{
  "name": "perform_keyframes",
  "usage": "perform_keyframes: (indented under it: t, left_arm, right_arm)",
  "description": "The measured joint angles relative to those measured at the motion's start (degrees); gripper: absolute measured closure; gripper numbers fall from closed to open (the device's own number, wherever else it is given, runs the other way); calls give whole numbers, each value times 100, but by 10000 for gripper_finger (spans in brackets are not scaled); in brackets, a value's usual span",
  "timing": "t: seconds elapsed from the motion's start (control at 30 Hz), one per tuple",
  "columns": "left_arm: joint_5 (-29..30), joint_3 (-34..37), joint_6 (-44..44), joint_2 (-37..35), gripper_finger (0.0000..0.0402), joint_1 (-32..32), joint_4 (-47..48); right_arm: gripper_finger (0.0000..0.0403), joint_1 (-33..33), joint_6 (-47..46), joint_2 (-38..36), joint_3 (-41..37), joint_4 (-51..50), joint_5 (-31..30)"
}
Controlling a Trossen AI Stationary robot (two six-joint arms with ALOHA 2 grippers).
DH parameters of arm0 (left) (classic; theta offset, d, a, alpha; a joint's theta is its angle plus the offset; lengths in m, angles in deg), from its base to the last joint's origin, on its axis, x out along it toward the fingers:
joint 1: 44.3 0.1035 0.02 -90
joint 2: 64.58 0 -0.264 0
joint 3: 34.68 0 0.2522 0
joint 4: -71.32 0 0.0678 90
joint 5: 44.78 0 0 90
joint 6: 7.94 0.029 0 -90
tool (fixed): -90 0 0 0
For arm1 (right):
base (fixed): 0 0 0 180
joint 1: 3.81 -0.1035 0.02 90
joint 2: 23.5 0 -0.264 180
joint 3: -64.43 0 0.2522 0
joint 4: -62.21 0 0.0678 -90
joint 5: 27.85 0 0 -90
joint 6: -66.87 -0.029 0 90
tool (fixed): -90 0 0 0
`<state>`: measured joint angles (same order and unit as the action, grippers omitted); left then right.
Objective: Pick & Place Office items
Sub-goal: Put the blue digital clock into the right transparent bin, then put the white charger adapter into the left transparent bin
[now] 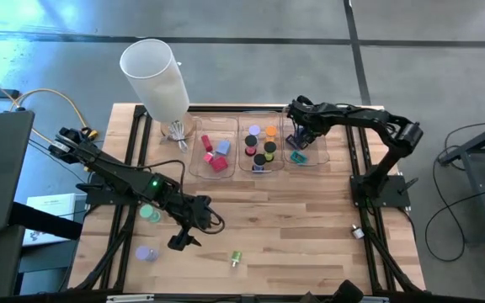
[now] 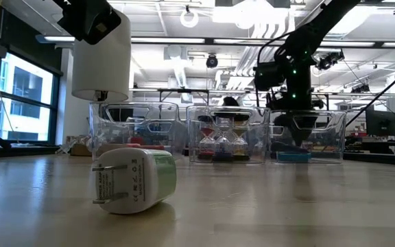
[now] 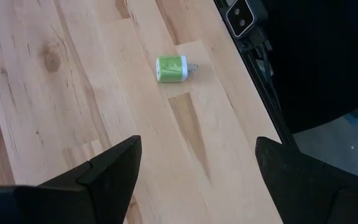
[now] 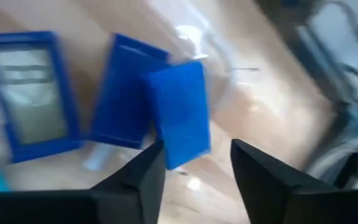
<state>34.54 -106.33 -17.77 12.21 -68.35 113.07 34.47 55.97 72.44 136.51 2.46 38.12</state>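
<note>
Sorting mostly done: three trays [image 1: 301, 160] at far side hold most items. Right gripper [image 1: 298, 141] over right tray, fingers part open, blue piece [image 4: 179, 112] dropping free. Left gripper [image 1: 181, 241] wide open, empty, near green charger [image 1: 236, 257]; lavender cap [image 1: 146, 252] and teal cap [image 1: 149, 215] remain on table [image 1: 310, 227].

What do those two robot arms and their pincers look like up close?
Both arms are dark, jointed links with black cables along them. The left arm shows a small green light, and yellow cables at its base. Each gripper, left and right, ends in two flat, wedge-shaped black fingers.
</note>
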Motion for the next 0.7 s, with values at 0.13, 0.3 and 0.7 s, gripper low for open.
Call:
perform_keyframes:
  t: [0.13,0.3,0.7]
  left_arm:
    - [0,0,0,0,94,0,0]
    - [2,0,2,0,94,0,-35]
    - [26,2,4,0,94,0,-105]
  right_arm:
    - [196,-178,154,-9,20,-18,-547]
    - [168,-483,197,-210,214,-76,-586]
    - [158,-1805,114,-1354,613,-801,468]
